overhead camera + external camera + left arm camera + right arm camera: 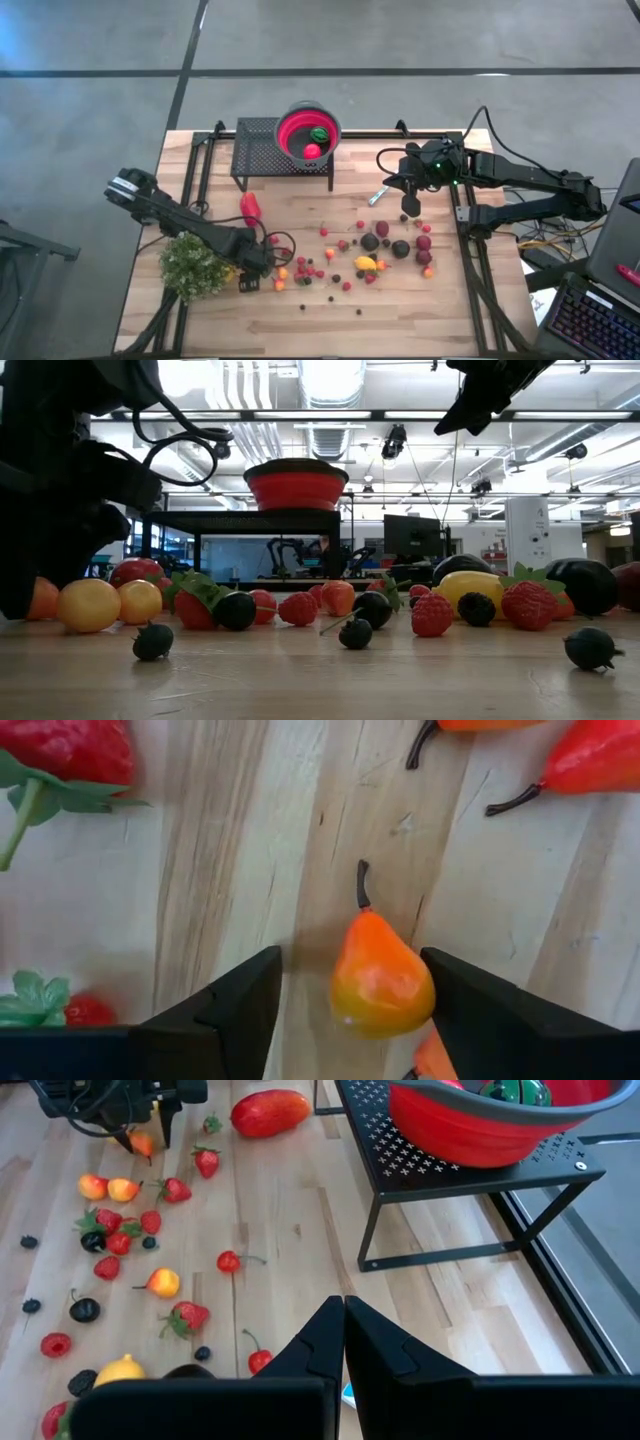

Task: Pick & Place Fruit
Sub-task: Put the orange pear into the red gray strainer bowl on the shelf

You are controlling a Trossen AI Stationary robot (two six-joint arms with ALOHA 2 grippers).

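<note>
The left gripper [345, 1010], fingers apart, is straddling an orange pear [380, 975] at the table's [420, 310] seven o'clock; the right gripper [343, 1350] is hanging closed and empty at two o'clock.

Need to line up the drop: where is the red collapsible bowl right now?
In the high view, the red collapsible bowl sits on the black perforated metal stand at the table's far edge, near the middle, with a green fruit and a red fruit inside.
</note>
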